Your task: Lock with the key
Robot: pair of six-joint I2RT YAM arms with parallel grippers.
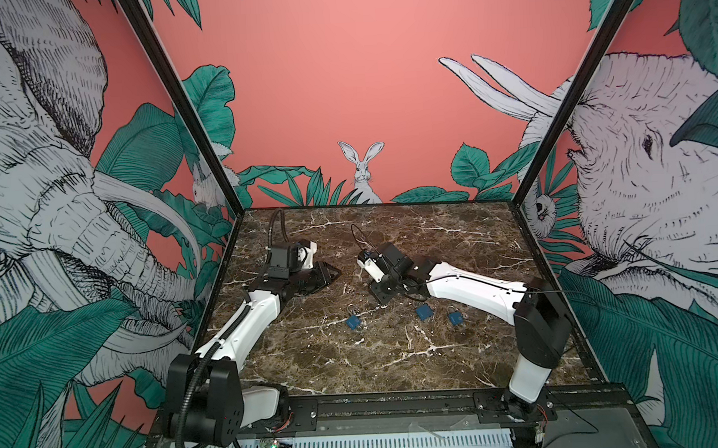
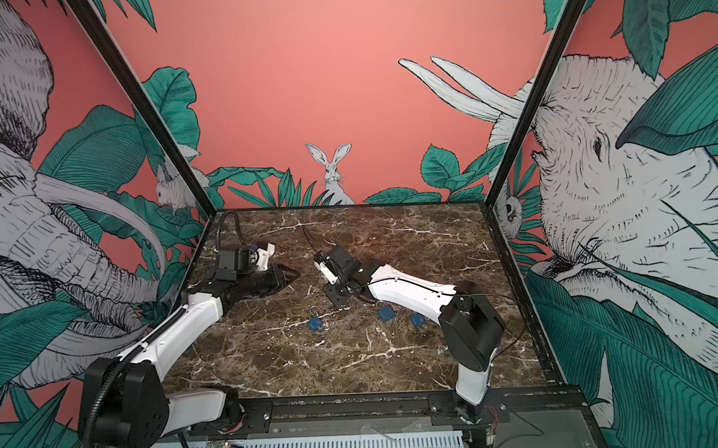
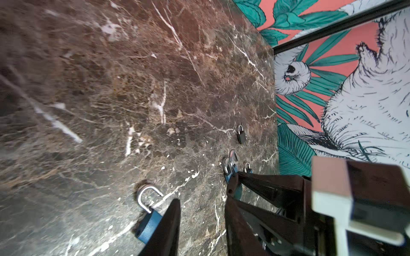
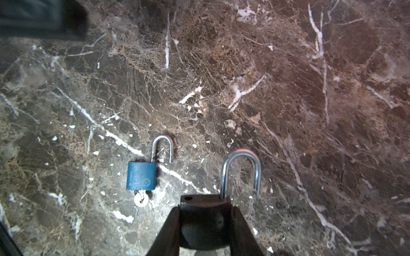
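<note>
right wrist view: right pincer (image 4: 205, 210) clamps a padlock (image 4: 241, 153) with open steel shackle; left pincer (image 3: 203, 196) apart.

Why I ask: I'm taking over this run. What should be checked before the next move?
1. Right gripper has a firm hold on the held padlock: ok, it is clamped on the body.
2. Held padlock's shackle is closed: not ok, it stands open.
3. A key sits in the held padlock: cannot tell, the body is mostly hidden in the grip.
4. Left gripper is free to help: ok, it is open with nothing in it.
5. The blue padlock is out of the way: ok, it lies apart from the held one, with its key inserted and its own shackle open.
</note>
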